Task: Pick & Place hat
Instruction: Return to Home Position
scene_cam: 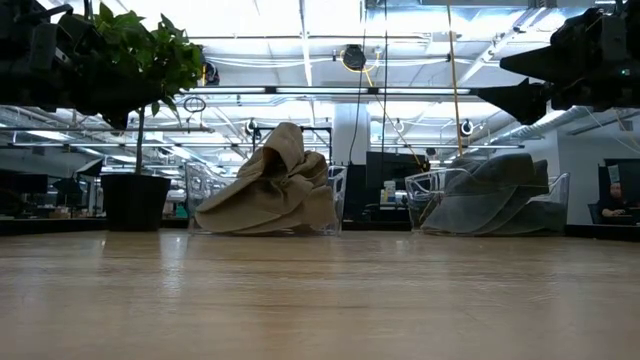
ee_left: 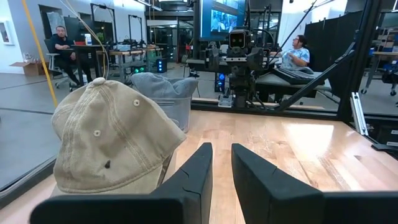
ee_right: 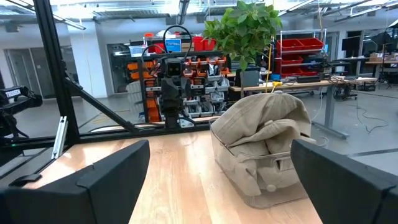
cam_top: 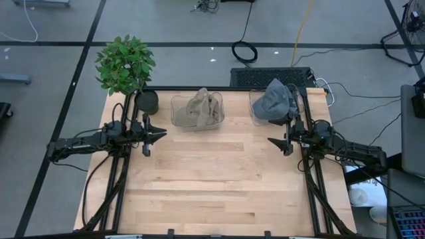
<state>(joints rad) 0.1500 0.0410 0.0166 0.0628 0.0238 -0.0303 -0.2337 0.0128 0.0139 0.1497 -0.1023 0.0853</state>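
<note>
Where the table (cam_top: pixel 219 179) meets its far edge, two clear bins stand side by side, with one potted plant (cam_top: pixel 124 64) at the far left corner. Left bin (cam_top: pixel 175 116): brown caps (cam_top: pixel 202 108), crumpled in a heap, probably two or three, though the folds hide the count. The heap's long axis runs along the far edge, one peak rises above the rim, and one crown faces the left arm. Right bin (cam_top: pixel 252 105): grey caps (cam_top: pixel 274 101), likewise heaped. Left gripper (cam_top: pixel 163 135): above the table's left side, fingers nearly together, empty. Right gripper (cam_top: pixel 271 141): above the right side, fingers spread wide, empty.
</note>
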